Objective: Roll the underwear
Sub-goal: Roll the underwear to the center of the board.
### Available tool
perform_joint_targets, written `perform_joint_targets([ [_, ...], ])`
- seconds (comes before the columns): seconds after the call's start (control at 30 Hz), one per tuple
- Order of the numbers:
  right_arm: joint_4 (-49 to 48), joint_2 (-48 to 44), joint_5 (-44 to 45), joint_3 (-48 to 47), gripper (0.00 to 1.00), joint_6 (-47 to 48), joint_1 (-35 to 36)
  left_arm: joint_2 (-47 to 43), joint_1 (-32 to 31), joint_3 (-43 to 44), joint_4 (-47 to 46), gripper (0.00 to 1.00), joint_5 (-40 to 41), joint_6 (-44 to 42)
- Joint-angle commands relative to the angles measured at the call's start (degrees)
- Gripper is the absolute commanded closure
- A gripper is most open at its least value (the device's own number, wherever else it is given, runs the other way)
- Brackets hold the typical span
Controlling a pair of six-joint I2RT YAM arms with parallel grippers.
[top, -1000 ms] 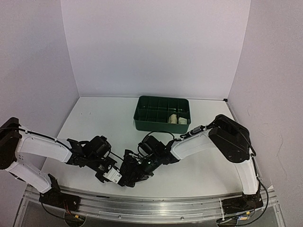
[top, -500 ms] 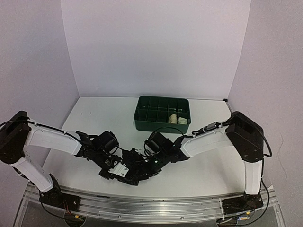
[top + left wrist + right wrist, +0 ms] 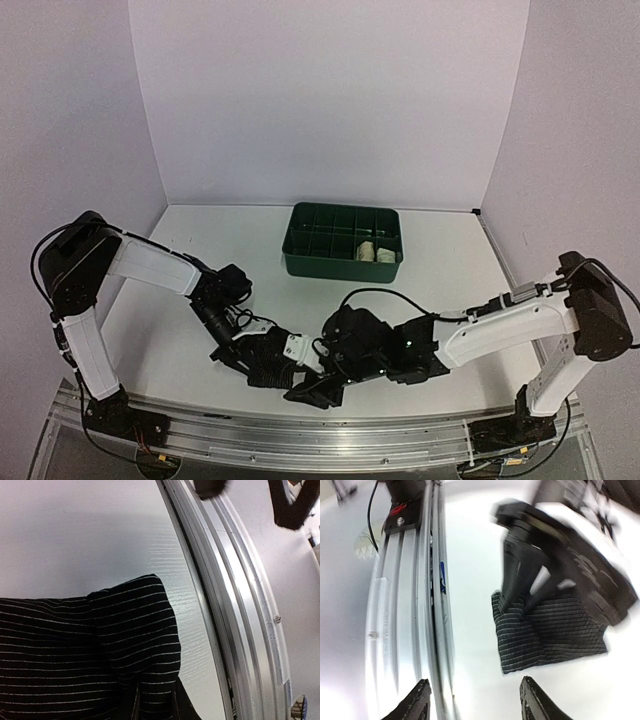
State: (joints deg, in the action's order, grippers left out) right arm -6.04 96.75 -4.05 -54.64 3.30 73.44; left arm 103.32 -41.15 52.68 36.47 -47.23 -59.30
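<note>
The black underwear (image 3: 100, 645), finely striped in white, lies on the white table close to the near edge. My left gripper (image 3: 156, 707) is shut on one corner of it; in the right wrist view the left gripper (image 3: 520, 580) pinches the underwear (image 3: 555, 635) from above. My right gripper (image 3: 477, 700) stands open just short of the cloth, with nothing between its fingers. From above, the left gripper (image 3: 262, 360) and the right gripper (image 3: 312, 390) sit side by side near the front edge. Two cream rolls (image 3: 375, 251) lie in the green tray (image 3: 300, 250).
An aluminium rail (image 3: 235, 605) runs along the table's near edge, right beside the cloth and both grippers; the same rail (image 3: 410, 620) shows in the right wrist view. White walls close the back and sides.
My right gripper has opened, let go of the black cloth and risen. The left gripper has stayed in place, still holding the cloth.
</note>
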Motion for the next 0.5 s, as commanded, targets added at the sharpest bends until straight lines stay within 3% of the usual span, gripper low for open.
perform_joint_targets([
  [0.0, -0.36, 7.21, 13.94, -8.01, 0.42, 18.17, 4.01, 8.04, 2.00, 2.65, 11.56, 1.00, 0.26, 0.97],
  [0.1, 1.56, 12.65, 19.22, -12.27, 0.40, 24.09, 4.29, 11.48, 2.65, 5.26, 13.87, 1.00, -0.85, 1.03],
  [0.2, 1.81, 15.99, 19.15, -14.86, 0.36, 27.74, 3.98, 13.15, 3.12, 5.56, 13.64, 1.00, 0.22, 0.78],
  [0.47, 3.22, 20.13, 18.11, -15.50, 0.39, 25.93, 3.48, 12.53, 3.88, 4.02, 11.45, 1.00, 2.03, -0.03],
])
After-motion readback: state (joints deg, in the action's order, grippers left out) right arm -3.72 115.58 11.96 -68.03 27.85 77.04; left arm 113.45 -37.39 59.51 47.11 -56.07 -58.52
